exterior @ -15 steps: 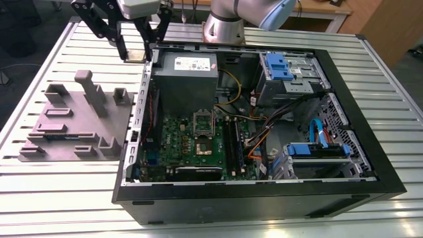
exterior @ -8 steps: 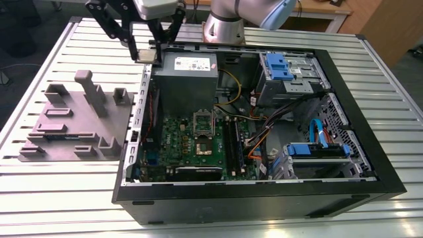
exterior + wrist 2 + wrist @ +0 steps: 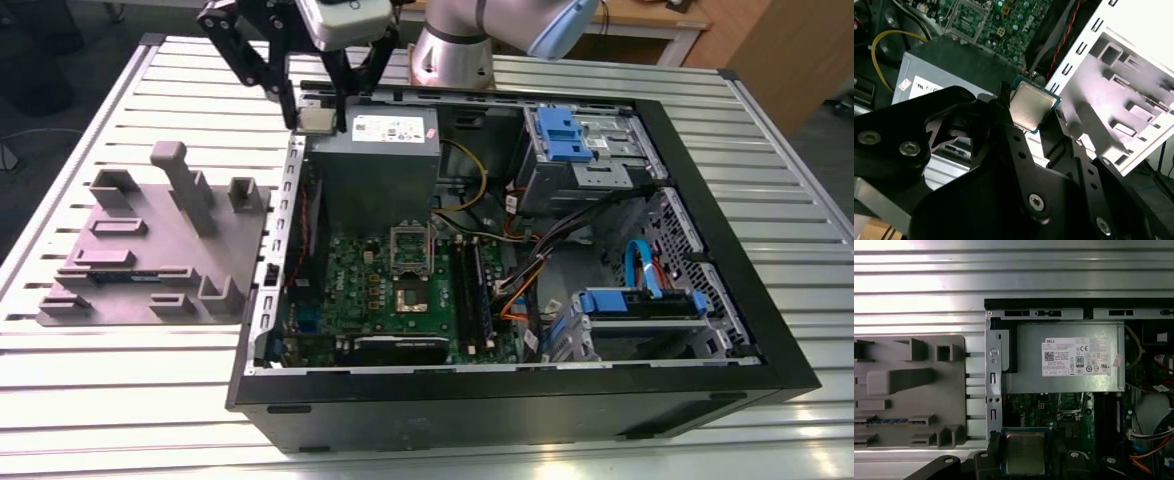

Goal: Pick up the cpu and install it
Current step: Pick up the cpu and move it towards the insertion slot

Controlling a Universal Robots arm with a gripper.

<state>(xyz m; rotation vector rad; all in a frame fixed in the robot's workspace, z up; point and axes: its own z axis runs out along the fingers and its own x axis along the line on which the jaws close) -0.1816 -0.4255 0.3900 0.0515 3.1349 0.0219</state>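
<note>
**Gripping the cpu above the open case**

The hand (image 3: 1032, 108) is clamped on the cpu (image 3: 1030, 104), with a black finger (image 3: 1005, 111) pressed against each of two opposite edges. In both wrist views the chip is a small flat square. Its smooth silver-grey metal top catches the light, its corners are softly rounded, and a thin blue-green rim shows around the lid. The metal face is turned toward the cameras on the arm.

In the exterior view the cpu (image 3: 316, 121) is held up in the air. It hangs over the corner of the grey power-supply box (image 3: 378, 170) that lies next to the case wall on the exterior view's left. The open computer case (image 3: 534, 390) lies on its side on the slatted metal bench (image 3: 80, 400). Inside it, the green motherboard (image 3: 350, 300) lies beside the power-supply box. The motherboard's square socket (image 3: 410, 270) is well apart from the chip. A grey moulded fixture (image 3: 154, 250) sits on the bench just beside the case, on the exterior view's left.
</note>
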